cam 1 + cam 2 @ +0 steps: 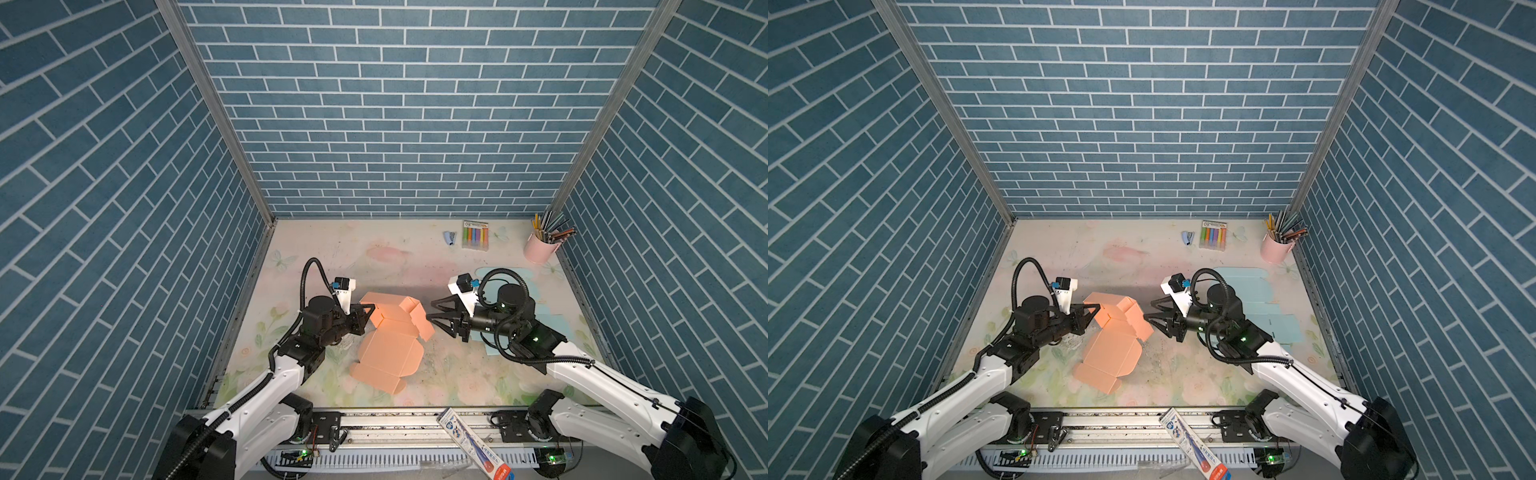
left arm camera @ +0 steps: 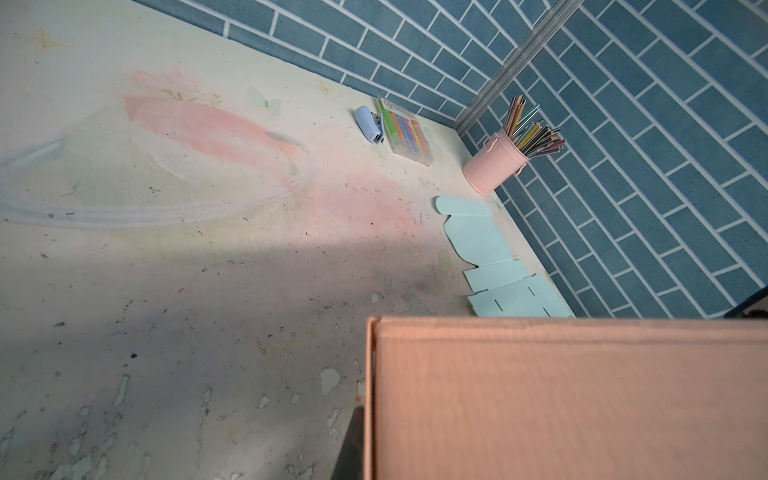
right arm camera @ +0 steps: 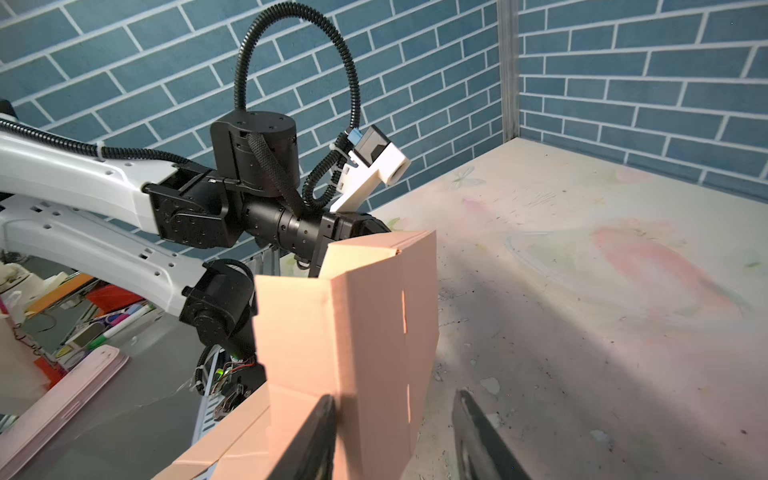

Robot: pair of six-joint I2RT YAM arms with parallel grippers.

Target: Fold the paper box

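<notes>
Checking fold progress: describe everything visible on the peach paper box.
The paper box is a peach, corrugated-looking card blank, partly folded. Its near half lies flat on the table, with rounded tabs. The far half stands up as walls, one with narrow slots. The left hand is shut on the left wall. The right hand is open, its jaws just short of the right panel.

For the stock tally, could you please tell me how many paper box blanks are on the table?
2: the orange box, partly folded, mid-table; the light blue blank, flat near the right wall, partly under the right arm, so more could be hidden.
</notes>
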